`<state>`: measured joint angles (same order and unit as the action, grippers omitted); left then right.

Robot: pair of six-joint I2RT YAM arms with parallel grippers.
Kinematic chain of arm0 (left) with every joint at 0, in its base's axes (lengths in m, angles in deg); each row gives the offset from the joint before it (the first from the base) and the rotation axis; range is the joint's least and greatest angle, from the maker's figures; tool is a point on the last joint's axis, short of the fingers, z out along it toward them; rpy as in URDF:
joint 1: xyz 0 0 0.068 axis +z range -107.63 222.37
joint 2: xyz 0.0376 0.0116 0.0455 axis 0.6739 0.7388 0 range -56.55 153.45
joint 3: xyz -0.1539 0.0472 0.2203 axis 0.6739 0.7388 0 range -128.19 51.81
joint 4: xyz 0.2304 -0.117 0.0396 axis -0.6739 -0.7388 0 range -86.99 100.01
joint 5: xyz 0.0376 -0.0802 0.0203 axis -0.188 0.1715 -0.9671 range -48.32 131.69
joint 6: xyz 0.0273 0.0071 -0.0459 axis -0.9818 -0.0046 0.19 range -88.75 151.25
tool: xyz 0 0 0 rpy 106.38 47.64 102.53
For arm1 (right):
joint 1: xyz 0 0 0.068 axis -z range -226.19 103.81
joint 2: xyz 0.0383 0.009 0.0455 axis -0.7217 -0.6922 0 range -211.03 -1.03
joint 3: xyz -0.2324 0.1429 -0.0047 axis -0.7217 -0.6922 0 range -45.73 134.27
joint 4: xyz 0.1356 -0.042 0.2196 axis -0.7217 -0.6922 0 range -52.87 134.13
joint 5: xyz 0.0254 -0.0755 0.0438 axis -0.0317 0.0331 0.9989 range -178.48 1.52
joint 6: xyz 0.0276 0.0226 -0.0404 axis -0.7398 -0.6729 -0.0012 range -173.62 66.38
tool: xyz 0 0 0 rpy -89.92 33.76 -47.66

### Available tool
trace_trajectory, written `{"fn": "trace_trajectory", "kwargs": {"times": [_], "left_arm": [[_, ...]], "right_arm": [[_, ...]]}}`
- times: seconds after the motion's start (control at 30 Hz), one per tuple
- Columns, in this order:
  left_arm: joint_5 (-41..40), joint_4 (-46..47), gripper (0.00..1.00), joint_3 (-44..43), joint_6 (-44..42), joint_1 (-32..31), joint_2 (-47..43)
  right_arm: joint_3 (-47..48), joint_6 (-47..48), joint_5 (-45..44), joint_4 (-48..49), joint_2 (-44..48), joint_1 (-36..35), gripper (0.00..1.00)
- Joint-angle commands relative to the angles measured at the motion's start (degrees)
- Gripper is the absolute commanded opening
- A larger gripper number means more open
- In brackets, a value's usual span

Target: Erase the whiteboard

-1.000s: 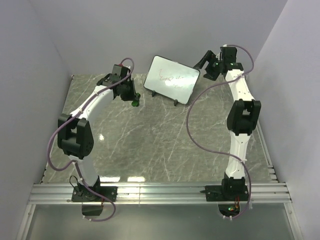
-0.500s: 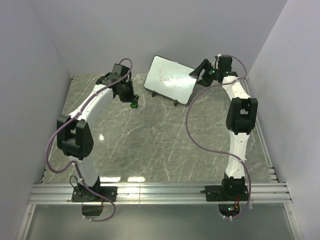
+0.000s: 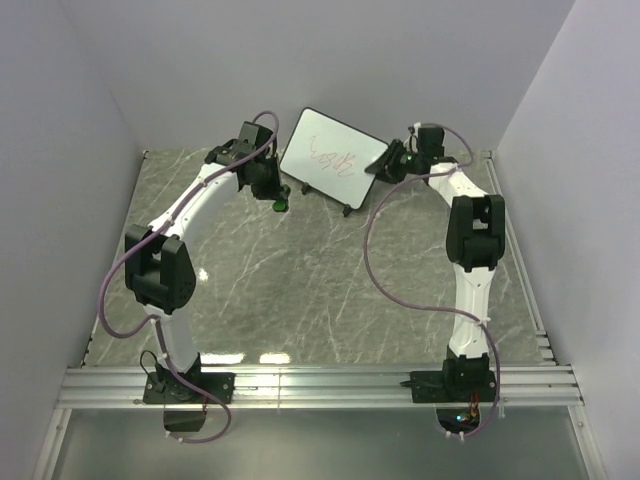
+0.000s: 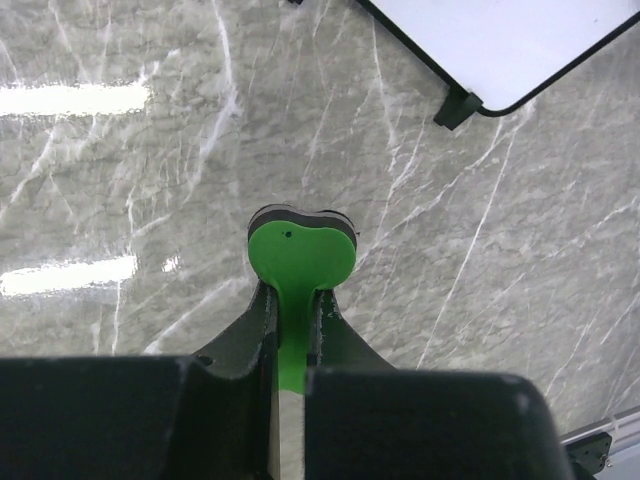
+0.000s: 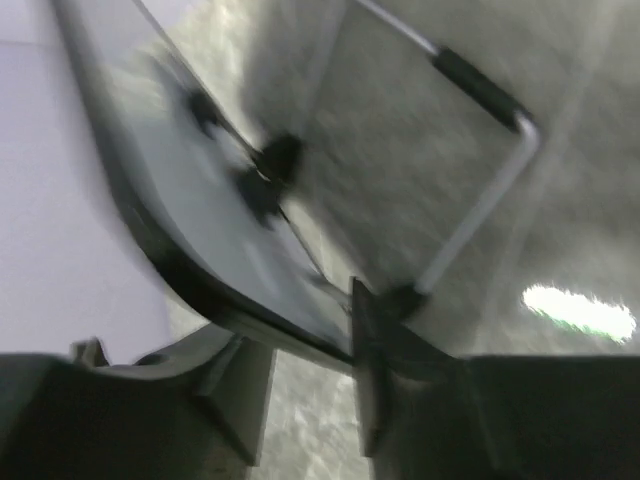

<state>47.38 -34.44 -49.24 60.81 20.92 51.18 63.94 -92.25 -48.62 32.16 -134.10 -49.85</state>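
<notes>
- The whiteboard [image 3: 328,157] stands tilted at the far middle of the marble table [image 3: 300,290], with a red scribble on it.
- The left gripper [image 4: 293,302] pinches a green eraser [image 4: 301,255] near the board's lower corner.
- The right gripper [image 3: 385,164] straddles the board's right edge. The view is blurred, so I cannot tell if it clamps.

Whiteboard [image 3: 330,158] btwn L tool [image 3: 276,199], R tool [image 3: 383,166]

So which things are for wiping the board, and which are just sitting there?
For the job: the whiteboard with red scribbles; the green eraser pinched in the left hand; the right hand, its fingers either side of the board's edge.

Just there: the marble table; the purple cables; the metal rails.
</notes>
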Motion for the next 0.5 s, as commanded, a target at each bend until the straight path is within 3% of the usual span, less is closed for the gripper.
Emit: {"fn": "trace_trajectory", "kwargs": {"times": [0.0,0.3,0.47], "left_arm": [[-0.5,0.3,0.00,-2.2,-1.4,0.2,0.5],[0.3,4.1,0.00,1.5,-5.3,0.2,1.2],[2.0,6.0,0.00,2.4,-6.7,0.2,2.1]], "right_arm": [[-6.8,1.9,0.6,1.2,6.2,-0.4,0.39],[-25.5,8.7,-2.5,1.2,15.9,-0.7,0.19],[-32.5,10.2,-4.2,0.9,21.3,-2.0,0.17]]}}
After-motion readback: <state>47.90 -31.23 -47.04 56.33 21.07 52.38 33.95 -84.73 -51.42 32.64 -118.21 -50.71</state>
